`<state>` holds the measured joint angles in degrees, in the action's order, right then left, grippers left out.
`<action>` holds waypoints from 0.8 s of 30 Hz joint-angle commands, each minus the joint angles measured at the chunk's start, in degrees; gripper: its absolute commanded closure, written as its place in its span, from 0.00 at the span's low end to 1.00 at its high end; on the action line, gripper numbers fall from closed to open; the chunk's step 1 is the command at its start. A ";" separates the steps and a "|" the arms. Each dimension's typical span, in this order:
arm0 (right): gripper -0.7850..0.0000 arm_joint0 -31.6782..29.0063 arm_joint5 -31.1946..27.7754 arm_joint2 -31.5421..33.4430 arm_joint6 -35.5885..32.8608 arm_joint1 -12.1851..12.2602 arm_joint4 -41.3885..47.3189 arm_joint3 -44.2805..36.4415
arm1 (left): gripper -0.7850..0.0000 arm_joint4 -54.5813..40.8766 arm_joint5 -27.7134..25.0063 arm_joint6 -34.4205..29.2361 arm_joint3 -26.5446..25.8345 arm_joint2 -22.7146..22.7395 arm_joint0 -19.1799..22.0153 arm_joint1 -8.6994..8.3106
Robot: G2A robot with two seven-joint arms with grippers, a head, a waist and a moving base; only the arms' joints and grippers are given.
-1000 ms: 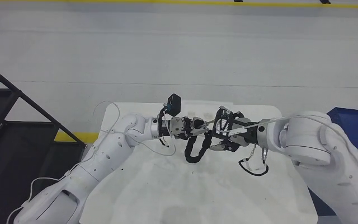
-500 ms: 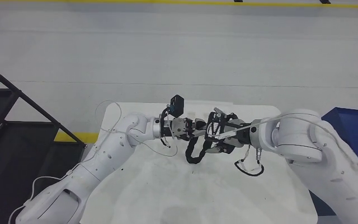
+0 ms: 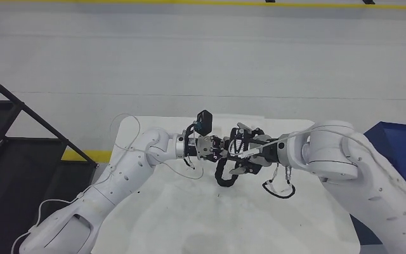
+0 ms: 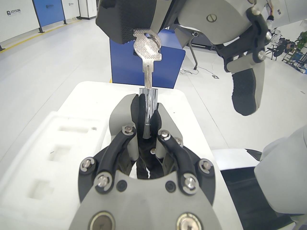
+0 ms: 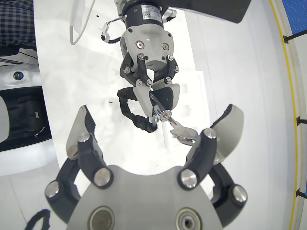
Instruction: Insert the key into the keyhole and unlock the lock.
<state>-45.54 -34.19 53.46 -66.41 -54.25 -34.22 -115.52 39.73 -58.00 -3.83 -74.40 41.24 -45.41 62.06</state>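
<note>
Clamped tight between the pads of the left claw (image 4: pixel 146 111): the chrome barrel of the lock (image 4: pixel 150 101), held up off the counter (image 4: pixel 189 125), with its black sleeved cable (image 5: pixel 129 114) looping down below. Entered at the tip into the keyhole: the key (image 4: pixel 146 48), blade in line with the barrel, most of the blade out in the open. Spread wide apart, the right claw (image 4: pixel 183 63), one ribbed pad (image 4: pixel 124 13) near the flat bow of the key, the other pad well off to the side and gripping nothing. Likely light, thin and stiff, that key, and slick bare metal besides; probably prone to tip or drop out if left unpinched with so little of it seated. Best taken by the broad flat faces of the bow, one pad on each, never by the narrow blade. Judged rigid and smooth too, the barrel, so apt to twist in its grip under torque; floppy, the cable, and of no help as a hold. Push straight along the barrel, then turn gently, keeping the barrel squeezed.
</note>
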 commanded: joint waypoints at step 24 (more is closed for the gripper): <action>0.01 1.67 -7.77 -0.73 4.09 1.93 -2.69 1.85 | 1.00 2.88 0.00 1.64 -0.22 1.73 -1.02 -0.61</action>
<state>-43.76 -41.60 52.71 -62.69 -52.53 -36.30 -113.65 42.59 -58.00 -2.03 -74.38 42.98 -46.37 61.60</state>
